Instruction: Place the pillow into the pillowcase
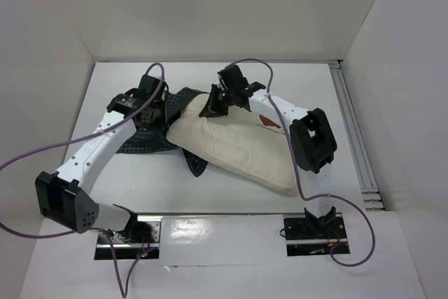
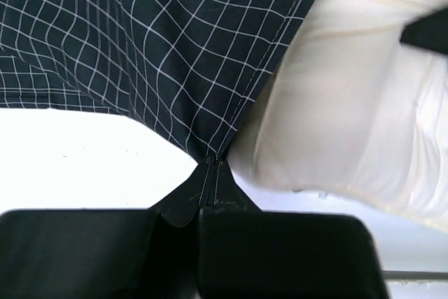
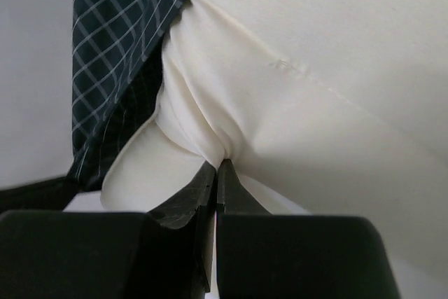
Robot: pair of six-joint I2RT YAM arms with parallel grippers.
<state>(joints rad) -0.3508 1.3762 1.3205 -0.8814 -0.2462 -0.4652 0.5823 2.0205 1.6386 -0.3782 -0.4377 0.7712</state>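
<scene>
Left gripper (image 2: 212,167): jaws pinched tight on pillowcase (image 2: 161,40) edge. Right gripper (image 3: 218,167): clamped on bunched pillow (image 3: 315,89) corner. Pillow lies beside case, nearly all bare, one end at case mouth. Whether corner sits inside, unclear. Insertion barely begun, most left.

The top camera looks down from high above the near edge of the table (image 1: 140,180), far enough back to take in its whole surface. The left wrist camera looks along the left gripper (image 2: 212,167), very close to the checked pillowcase (image 2: 161,40), with the pillow (image 2: 336,103) at the right. The right wrist camera looks along the right gripper (image 3: 218,167), equally close, onto bunched pillow cloth, with the pillowcase at upper left. All three views share the border between pillow and pillowcase.
</scene>
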